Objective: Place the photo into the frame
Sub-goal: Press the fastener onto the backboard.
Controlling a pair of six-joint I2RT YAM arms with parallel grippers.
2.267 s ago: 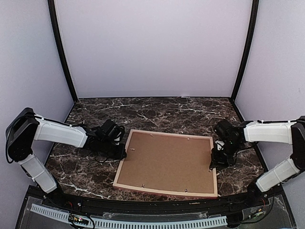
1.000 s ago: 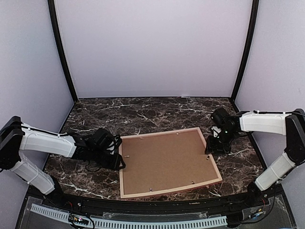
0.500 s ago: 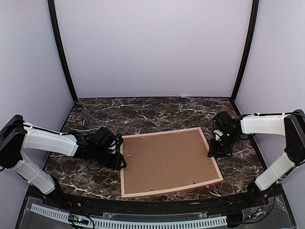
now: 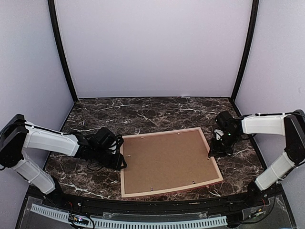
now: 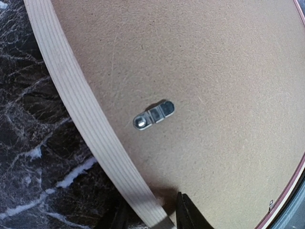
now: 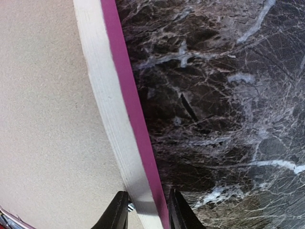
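A: Since the frame [image 4: 171, 189] lies face down near 6 o'clock on the counter [image 4: 143, 112], how does the overhead view place the arms?

B: The left arm [image 4: 47, 140] reaches in from 9 o'clock to the frame's left rail. The right arm [image 4: 262, 125] comes from 3 o'clock to the right rail. A brown backing board [image 4: 167, 162] fills the frame.

A: And the photo?

B: It shows in no view. Whether it sits under the board cannot be told.

A: The left wrist view?

B: The tan rail [image 5: 66, 83] runs from 11 to 6 o'clock, and a metal turn clip [image 5: 153, 115] sits on the board near centre. The left jaws straddle the rail at 6 o'clock. Contact is lost in shadow, so whether they grip or merely flank it cannot be told.

A: The right wrist view?

B: The right jaws stand part open astride the rail at 6 o'clock, one side against the pink outer edge [image 6: 132, 95].

A: How would it handle?

B: It is probably light and stiff, yet the thin moulding could rack if lifted by one side, and it likely slides easily on polished stone. Opposite rails, as here, look the sound hold. The photo, being paper, would likely crease, so its border is the place to take it.
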